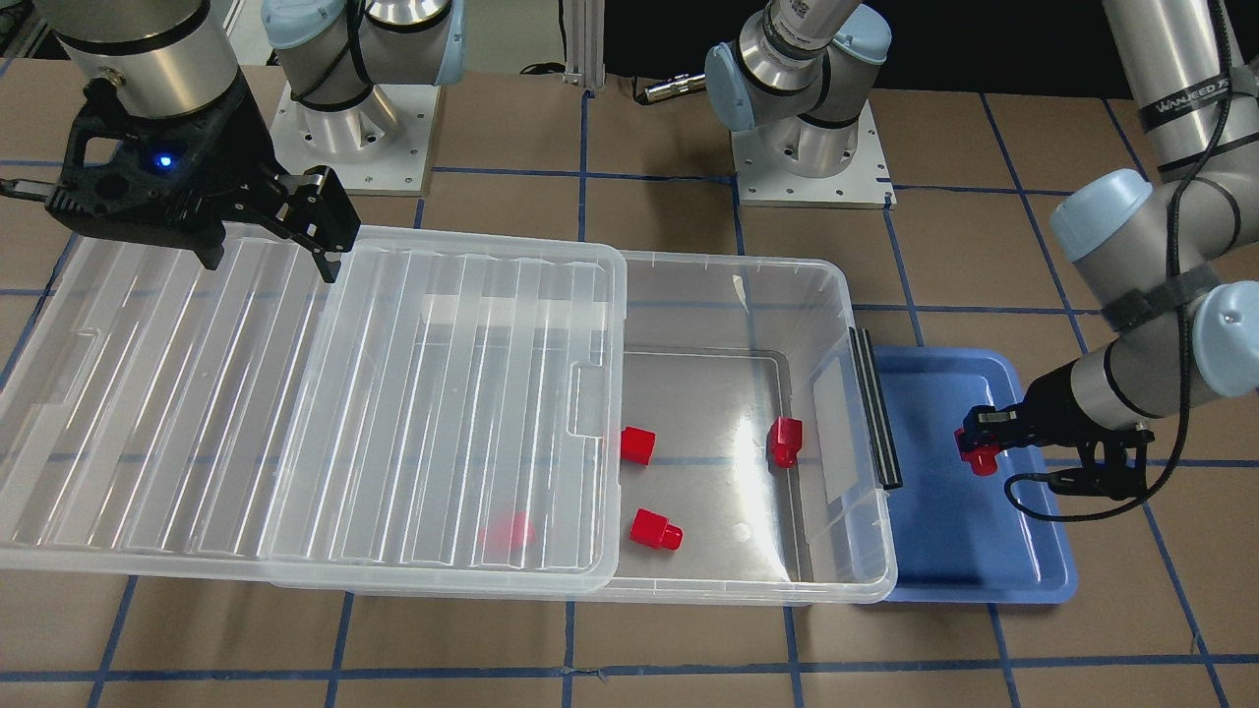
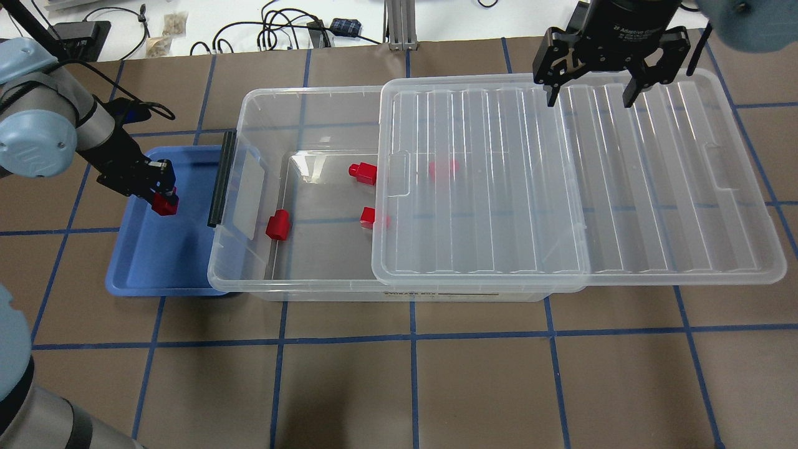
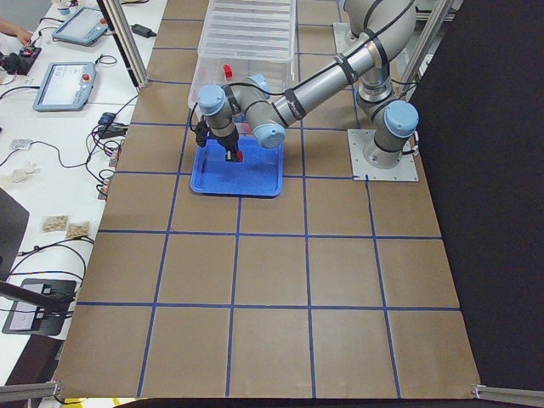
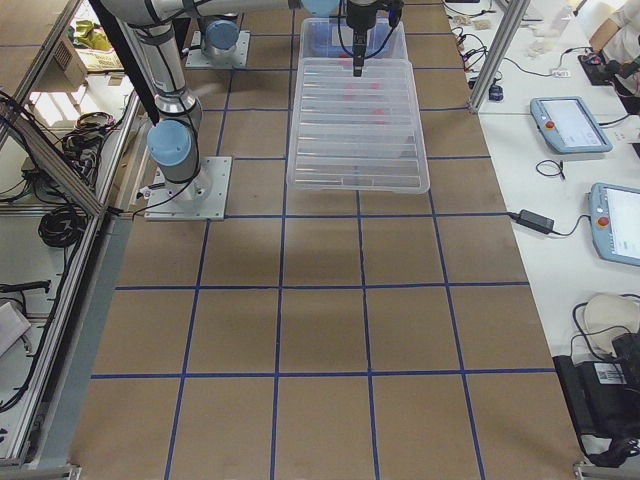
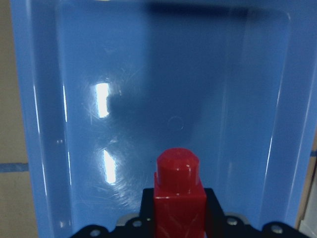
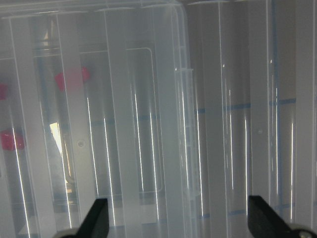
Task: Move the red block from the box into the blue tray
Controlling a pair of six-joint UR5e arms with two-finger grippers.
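Left claw clenched on one red block over the one blue tray, four other blocks in the box, one under its lid; right claw released above lid.

Blue tape lines crossing the brown table, two pendants lying on a white bench, a black adapter sitting near them.

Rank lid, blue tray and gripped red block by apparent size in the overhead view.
1. lid, largest.
2. blue tray, partly hidden by the box.
3. red block held by the left end effector, smallest.
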